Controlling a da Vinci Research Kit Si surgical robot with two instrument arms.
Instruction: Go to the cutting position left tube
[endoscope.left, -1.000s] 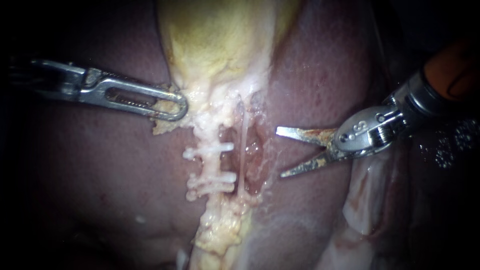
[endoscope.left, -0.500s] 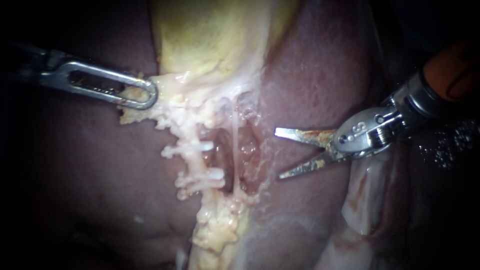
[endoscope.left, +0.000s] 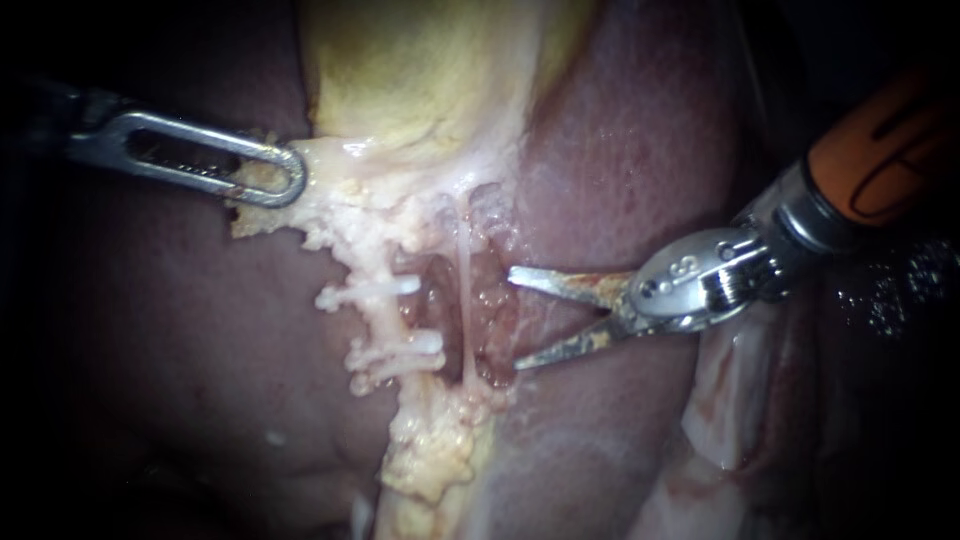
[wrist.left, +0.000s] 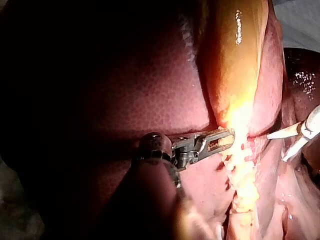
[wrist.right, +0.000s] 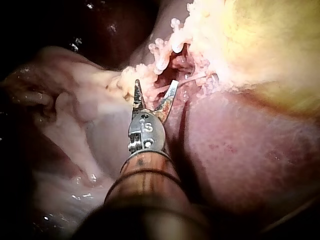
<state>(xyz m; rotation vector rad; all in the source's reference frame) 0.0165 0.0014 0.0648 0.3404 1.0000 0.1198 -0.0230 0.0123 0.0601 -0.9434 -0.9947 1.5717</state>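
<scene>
**Blades open beside the thin strand; clipped left tube not yet between them**

Endoscope view: your left instrument (endoscope.left: 215, 165) comes in across the dark liver (endoscope.left: 150, 350). Its end effector is clamped on a flap of pale fatty tissue (endoscope.left: 262, 215) at the lower edge of the yellow gallbladder (endoscope.left: 420, 80). The tissue shows through the jaw's window and is drawn taut toward that side.

The left tube (endoscope.left: 385, 322) is the whitish, knobbly column running down from the gallbladder. It carries three white clips, one upper clip (endoscope.left: 365, 293) and two close together below. To its right, across a raw reddish pocket, a thin pale strand (endoscope.left: 465, 300) runs down beside it.

Your right instrument (endoscope.left: 515, 320) carries scissor blades, and its end effector is spread wide with nothing between the blades. The tips sit just right of the thin strand and clear of it. The left tube lies beyond the strand, apart from the blades.

Left wrist view: the left instrument (wrist.left: 215, 142) bites the yellowish fringe below the gallbladder (wrist.left: 235, 60), with the opened blades of the right instrument (wrist.left: 289, 141) near it.

Right wrist view: the right instrument (wrist.right: 155, 84) has its blades parted, pointing into the red pocket.
</scene>
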